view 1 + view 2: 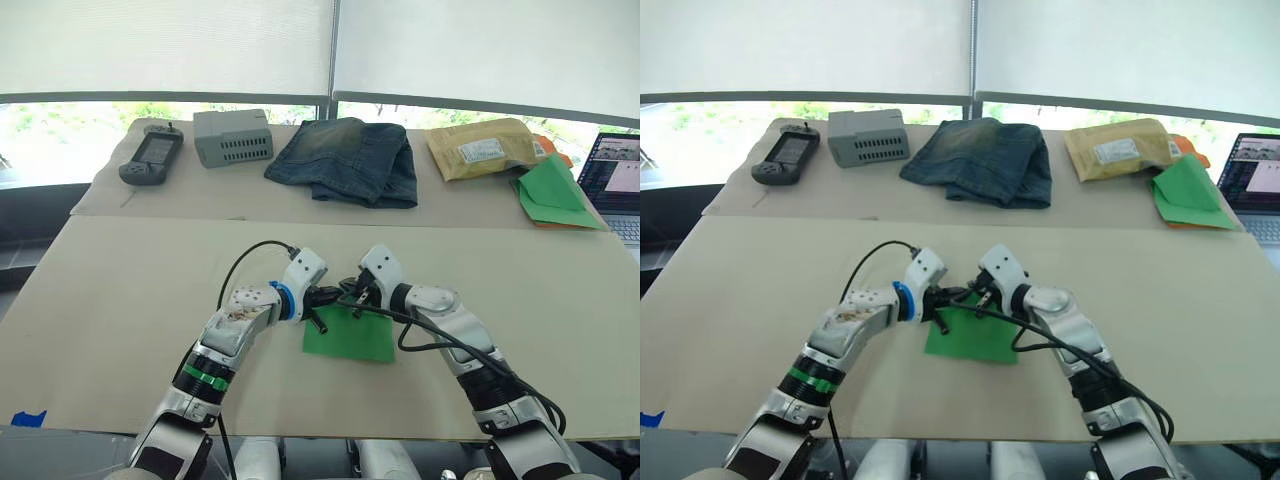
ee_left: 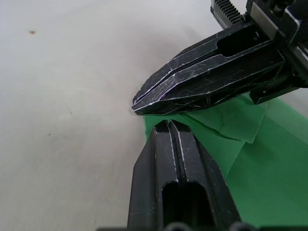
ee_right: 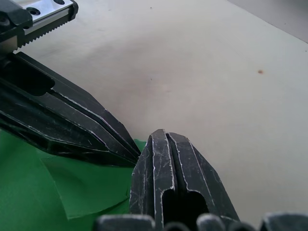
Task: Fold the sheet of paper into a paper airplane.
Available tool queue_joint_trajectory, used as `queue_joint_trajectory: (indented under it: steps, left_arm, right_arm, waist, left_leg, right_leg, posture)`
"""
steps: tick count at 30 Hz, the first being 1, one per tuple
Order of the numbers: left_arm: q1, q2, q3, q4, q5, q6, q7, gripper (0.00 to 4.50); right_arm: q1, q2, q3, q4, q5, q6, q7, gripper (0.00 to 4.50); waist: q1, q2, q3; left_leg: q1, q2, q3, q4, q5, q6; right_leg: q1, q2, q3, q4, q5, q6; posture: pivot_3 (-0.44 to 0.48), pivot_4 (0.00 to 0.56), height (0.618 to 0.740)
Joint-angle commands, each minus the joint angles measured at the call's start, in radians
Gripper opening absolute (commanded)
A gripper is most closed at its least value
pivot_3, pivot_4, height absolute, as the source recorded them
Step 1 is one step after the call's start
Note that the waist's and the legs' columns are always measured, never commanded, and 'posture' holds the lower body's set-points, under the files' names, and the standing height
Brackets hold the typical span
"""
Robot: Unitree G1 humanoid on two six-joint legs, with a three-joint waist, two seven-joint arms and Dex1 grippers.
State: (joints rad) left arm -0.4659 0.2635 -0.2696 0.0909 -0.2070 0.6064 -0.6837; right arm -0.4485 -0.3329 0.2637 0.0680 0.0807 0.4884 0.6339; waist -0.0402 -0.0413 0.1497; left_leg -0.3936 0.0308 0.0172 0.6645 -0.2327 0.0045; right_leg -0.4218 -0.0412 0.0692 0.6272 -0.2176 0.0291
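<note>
The sheet of paper [image 1: 352, 336] lies flat on the desk [image 1: 120, 290], in the middle of the near part. Both tools meet at its far edge. The left tool [image 2: 163, 124] has its fingers pressed together, tip at the far corner of the sheet. The right tool [image 3: 161, 134] is also closed, tip just beside the left one; I cannot tell if paper is pinched between the fingers. A small flap near that corner is folded over. Around the sheet the desk is bare on all sides. Jeans [image 1: 350, 160], a grey box [image 1: 232, 136], a controller [image 1: 152, 158], a padded envelope [image 1: 485, 148], a heap of green paper [image 1: 552, 192] and a laptop [image 1: 615, 180] lie far back.
</note>
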Motion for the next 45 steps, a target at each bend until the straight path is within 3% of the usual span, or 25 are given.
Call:
queue_joint_trajectory:
  steps: [1,15,24,37,45]
  left_arm:
    - [0.051,0.021,0.017,0.010,0.005,0.025,0.011,0.02]
    - [0.209,0.093,0.131,-0.241,-0.104,0.166,0.041,0.02]
    - [0.185,0.059,0.054,-0.219,-0.104,0.154,0.027,0.02]
    - [0.173,0.102,-0.024,-0.153,-0.022,0.098,0.024,0.02]
    - [0.173,0.101,-0.032,-0.150,-0.019,0.090,0.020,0.02]
  right_arm:
    - [0.027,-0.011,0.012,0.008,-0.015,0.025,0.006,0.00]
    - [0.032,-0.004,0.022,0.013,-0.014,0.018,0.016,0.00]
    - [0.016,0.001,0.022,-0.014,-0.030,-0.013,0.018,0.00]
    - [0.026,-0.012,0.071,-0.111,-0.053,0.017,0.060,0.00]
    - [0.023,0.017,0.065,-0.017,-0.102,0.027,-0.024,0.00]
  waist:
    - [0.000,0.000,0.000]
    - [-0.005,0.000,0.000]
    - [-0.001,0.000,0.000]
    - [0.002,0.000,0.000]
    - [0.001,0.001,-0.003]
  left_leg:
    - [0.000,0.000,0.000,0.000,0.000,0.000]
    - [0.003,0.001,0.001,-0.002,0.000,0.000]
    - [0.003,0.001,0.001,-0.002,0.000,0.000]
    - [0.003,0.000,0.001,-0.002,0.000,0.000]
    - [0.005,0.001,0.001,-0.002,0.000,0.000]
  right_leg:
    - [0.000,0.000,0.000,0.000,0.000,0.000]
    - [0.001,0.000,0.001,0.001,-0.001,0.001]
    - [0.001,0.000,0.001,0.001,-0.001,0.001]
    - [0.001,0.000,0.001,0.000,-0.002,0.001]
    - [0.002,0.000,0.001,0.001,-0.002,0.001]
  posture:
    - [0.000,0.150,0.740]
    - [0.000,0.150,0.740]
    - [0.000,0.150,0.740]
    - [0.000,0.150,0.740]
    - [0.000,0.150,0.740]
